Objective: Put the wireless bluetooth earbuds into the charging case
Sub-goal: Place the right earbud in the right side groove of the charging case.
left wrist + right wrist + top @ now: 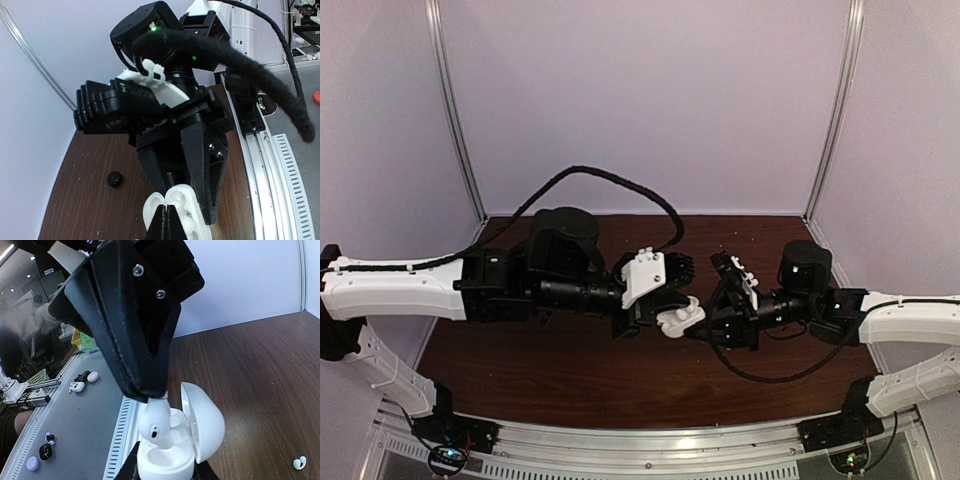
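Observation:
The white charging case (165, 460) is held above the table with its lid (202, 422) swung open. My right gripper (165, 471) is shut on the case's base, one finger on each side. From above, my left gripper (150, 390) is shut on a glossy white earbud (156, 422), whose lower end sits in the case's near pocket. In the left wrist view the left fingertips (170, 220) are pressed together over the open case (190, 200), hiding the bud. From the top view both grippers meet at the case (680, 318). A second white earbud (299, 463) lies on the table.
A small black round piece (114, 178) lies on the brown table to the right. The metal rail (265, 165) runs along the near table edge. Beyond it, a grey bench carries other earbuds and cases (80, 382). A thick black cable (250, 85) hangs over the right arm.

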Robot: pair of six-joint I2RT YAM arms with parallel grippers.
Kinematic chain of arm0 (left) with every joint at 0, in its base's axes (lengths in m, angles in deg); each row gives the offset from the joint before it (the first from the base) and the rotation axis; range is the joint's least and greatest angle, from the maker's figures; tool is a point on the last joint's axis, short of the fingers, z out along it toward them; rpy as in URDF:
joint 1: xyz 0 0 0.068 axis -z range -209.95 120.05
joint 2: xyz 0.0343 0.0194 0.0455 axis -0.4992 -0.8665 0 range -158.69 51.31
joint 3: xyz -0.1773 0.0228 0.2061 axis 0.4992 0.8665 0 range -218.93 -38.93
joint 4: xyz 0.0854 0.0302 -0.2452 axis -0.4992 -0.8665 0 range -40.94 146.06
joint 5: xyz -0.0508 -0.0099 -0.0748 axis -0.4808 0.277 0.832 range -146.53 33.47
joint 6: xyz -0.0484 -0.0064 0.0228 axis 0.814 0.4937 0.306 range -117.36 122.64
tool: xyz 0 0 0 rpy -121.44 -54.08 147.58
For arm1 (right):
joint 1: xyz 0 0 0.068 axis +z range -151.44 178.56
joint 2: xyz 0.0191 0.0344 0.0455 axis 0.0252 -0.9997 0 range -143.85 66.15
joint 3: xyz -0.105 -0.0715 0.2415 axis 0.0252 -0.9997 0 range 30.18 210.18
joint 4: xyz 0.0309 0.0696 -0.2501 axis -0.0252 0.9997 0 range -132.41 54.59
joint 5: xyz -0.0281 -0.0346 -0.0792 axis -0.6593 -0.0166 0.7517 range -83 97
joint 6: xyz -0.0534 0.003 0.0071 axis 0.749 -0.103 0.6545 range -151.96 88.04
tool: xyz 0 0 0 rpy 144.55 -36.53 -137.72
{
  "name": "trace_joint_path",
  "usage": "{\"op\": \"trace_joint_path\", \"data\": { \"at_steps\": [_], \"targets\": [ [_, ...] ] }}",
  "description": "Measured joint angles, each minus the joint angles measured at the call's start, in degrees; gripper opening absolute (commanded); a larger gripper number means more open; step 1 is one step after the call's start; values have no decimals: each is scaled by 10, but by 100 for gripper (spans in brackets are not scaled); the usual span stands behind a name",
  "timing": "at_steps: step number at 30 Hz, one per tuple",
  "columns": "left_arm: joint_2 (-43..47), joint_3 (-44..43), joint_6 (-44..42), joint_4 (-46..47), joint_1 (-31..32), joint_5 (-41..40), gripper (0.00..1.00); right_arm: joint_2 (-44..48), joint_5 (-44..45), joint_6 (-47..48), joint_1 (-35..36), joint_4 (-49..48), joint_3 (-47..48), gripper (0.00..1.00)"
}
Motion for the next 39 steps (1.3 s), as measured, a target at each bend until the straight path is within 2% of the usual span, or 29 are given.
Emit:
{"op": "trace_joint_path", "data": {
  "at_steps": [19,36,39],
  "targets": [
    [-21,-8,-45,-10,22,-27,0,-7,-11,-5,6,2,1,0],
    [-37,-30,-25,0,22,-3,0,26,-9,11,6,36,9,0],
    [-36,-34,-19,-5,22,-12,6,27,-1,19,6,37,9,0]
  ]
}}
